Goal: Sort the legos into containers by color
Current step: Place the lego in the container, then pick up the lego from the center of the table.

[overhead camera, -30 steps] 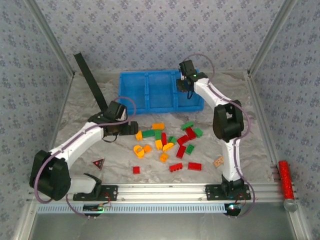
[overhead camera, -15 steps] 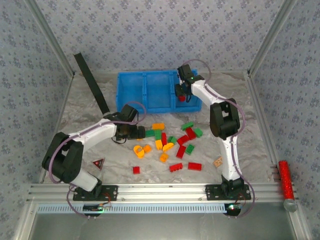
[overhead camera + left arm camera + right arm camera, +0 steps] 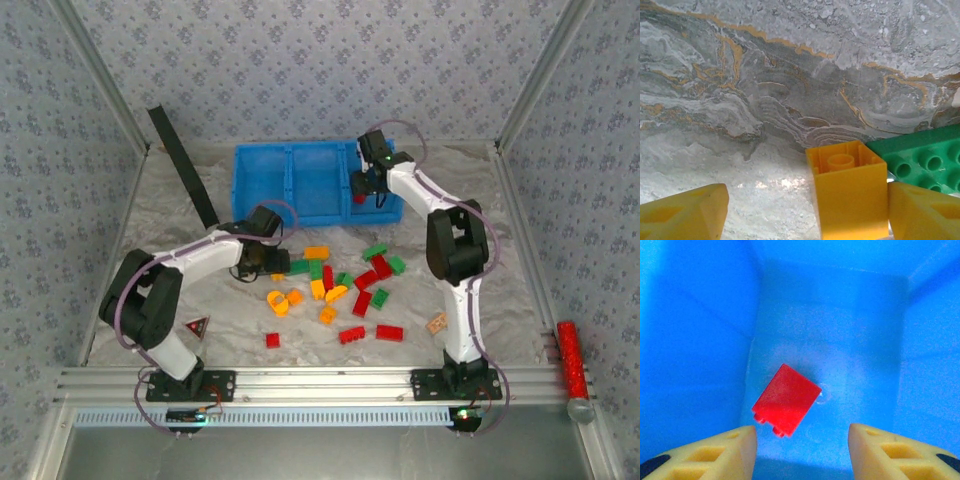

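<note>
- Far side of the table (image 3: 500, 250): blue bin (image 3: 262, 185), three compartments side by side; right gripper (image 3: 362, 192) hangs over the rightmost one.
- Right wrist view: jaws part open, nothing between them; one red brick (image 3: 786, 400) lies flat on that compartment's floor, below the gap.
- Mid-table: loose legos (image 3: 340, 285) in red, green and orange-yellow, scattered on the marbled surface.
- Left gripper (image 3: 282, 265) sits low at the pile's left edge.
- Left wrist view: jaws apart around a yellow brick (image 3: 850, 190), hollow underside showing; it touches one finger (image 3: 925, 210), with a clear gap to the other, so not pinched.
- Green brick (image 3: 925, 160) lies right against the yellow one.
</note>
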You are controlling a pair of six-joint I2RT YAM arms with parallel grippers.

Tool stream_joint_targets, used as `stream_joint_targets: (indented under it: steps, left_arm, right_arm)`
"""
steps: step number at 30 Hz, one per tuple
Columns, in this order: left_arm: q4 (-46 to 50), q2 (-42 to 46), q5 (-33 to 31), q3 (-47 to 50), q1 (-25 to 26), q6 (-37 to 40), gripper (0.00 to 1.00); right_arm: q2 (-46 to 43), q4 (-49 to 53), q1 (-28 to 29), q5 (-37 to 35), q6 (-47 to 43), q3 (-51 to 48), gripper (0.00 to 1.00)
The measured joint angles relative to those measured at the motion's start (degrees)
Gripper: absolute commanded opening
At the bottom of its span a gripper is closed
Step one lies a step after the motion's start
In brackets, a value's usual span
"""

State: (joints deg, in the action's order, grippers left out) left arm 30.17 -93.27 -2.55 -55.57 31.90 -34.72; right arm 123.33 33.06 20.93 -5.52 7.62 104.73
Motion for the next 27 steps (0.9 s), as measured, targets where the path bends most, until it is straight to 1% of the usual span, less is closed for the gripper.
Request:
stream_joint_targets:
  steps: [3, 6, 9, 16, 22, 27]
  left_arm:
    - [0.3, -0.7, -0.5, 0.0, 0.0, -0.2, 0.70]
    - [0.8, -1.0, -0.7, 0.0, 0.0, -0.7, 0.65]
    - [0.9, -1.4, -1.2, 0.0, 0.0, -0.7, 0.60]
    - [0.5, -1.7, -1.8, 0.3, 0.0, -0.4, 0.45]
    - [-0.2, -1.7, -1.8, 2.1, -0.4, -0.3, 0.38]
    - [-0.2, -1.1, -1.8, 2.3, -1.0, 0.2, 0.34]
  right_arm:
    - [-4.0, 0.2, 0.2, 0.0, 0.0, -2.0, 0.53]
    - [-6.1, -0.3, 0.4, 0.0, 0.1, -2.4, 0.53]
    - [-11.3, 0.8, 0.8, -0.7, 0.5, -8.3, 0.54]
    - [-24.4, 4.2, 0.9, -2.3, 2.6, -19.6, 0.55]
    - [-33.2, 6.3, 0.8, -2.7, 5.8, -28.8, 0.56]
    - [-37.2, 7.3, 0.2, -2.5, 8.5, -34.5, 0.56]
